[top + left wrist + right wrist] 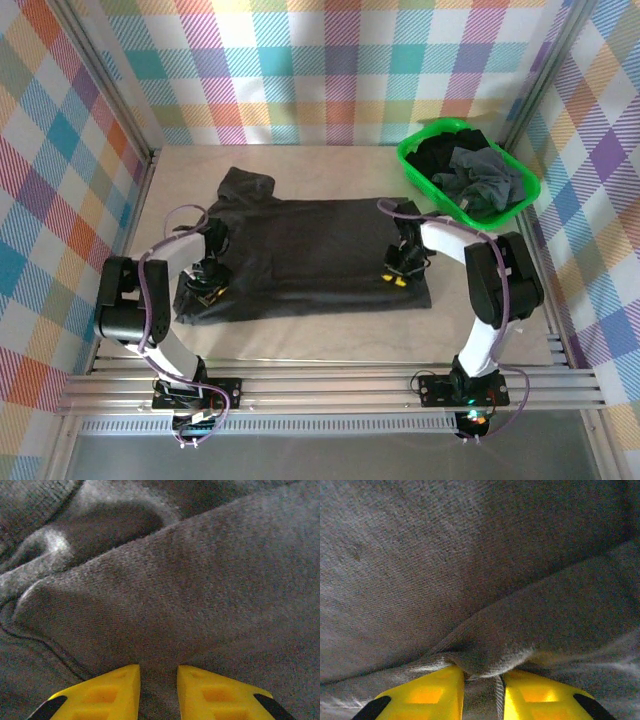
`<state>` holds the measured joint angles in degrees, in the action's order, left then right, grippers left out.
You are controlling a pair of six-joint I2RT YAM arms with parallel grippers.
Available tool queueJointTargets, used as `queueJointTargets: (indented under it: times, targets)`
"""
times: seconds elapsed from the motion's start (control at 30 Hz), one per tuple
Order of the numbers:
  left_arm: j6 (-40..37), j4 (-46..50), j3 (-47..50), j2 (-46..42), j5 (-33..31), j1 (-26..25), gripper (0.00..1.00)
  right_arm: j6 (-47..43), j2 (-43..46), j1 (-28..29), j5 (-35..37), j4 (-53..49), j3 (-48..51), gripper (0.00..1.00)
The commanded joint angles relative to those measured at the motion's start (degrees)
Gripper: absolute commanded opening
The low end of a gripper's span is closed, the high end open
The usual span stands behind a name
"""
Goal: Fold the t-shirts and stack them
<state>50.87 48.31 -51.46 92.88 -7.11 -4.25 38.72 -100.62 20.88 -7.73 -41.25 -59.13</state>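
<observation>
Your left pincer [208, 283] and right pincer [398, 275] are each part open over the spread t-shirt [310, 250]; the green basket [468, 214] sits off its far-right corner.

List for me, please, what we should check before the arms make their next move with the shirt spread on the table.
1. Right gripper grip: still part open at a bunched fold of the shirt: not ok.
2. Left gripper grip: its narrow gap is empty, with the cloth beneath: not ok.
3. Layers held by each gripper, if any: cannot tell.
4. Shirt lying flat: the far left sleeve is rumpled: not ok.
5. Basket out of the way: it stands apart from the shirt, at the far right: ok.
</observation>
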Motion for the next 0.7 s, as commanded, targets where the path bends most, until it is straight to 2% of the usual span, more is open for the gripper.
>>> queueJointTargets:
  times: [0.0,0.13,0.23,0.33,0.43,0.47,0.53,0.6,0.67]
  targets:
    - [-2.0,6.0,4.5,-1.2,-3.3,3.3,0.28,2.3,0.2,2.4,-1.6,-6.1,6.5,0.26]
    - [-3.7,6.7,6.4,-4.8,-5.1,7.0,0.28,4.6,3.2,5.1,-4.5,-6.2,9.9,0.27]
    - [-5.3,7.4,3.9,-5.1,-5.7,8.2,0.30,6.1,5.9,5.7,-5.8,-5.1,10.9,0.29]
    - [-4.5,10.4,-4.8,-6.4,-8.3,6.7,0.34,5.6,10.9,5.8,-2.3,-6.0,7.0,0.33]
    - [-3.5,10.2,-16.3,-5.4,-12.4,2.2,0.40,2.4,16.0,5.5,3.2,-4.8,1.0,0.45]
    - [-4.5,8.7,-20.7,-2.9,-11.4,1.4,0.41,0.7,16.7,5.0,4.3,-2.8,-0.5,0.48]
    - [-7.4,5.9,-29.9,4.4,-7.4,1.4,0.44,-1.6,16.3,2.4,1.6,3.2,-2.6,0.53]
    - [-12.0,5.9,-42.2,14.3,-4.4,1.4,0.46,-2.6,13.0,-1.4,-4.0,9.0,-5.3,0.53]
    - [-15.9,6.5,-54.3,23.0,-3.0,1.6,0.47,-4.6,8.7,-3.1,-5.2,10.1,-10.1,0.52]
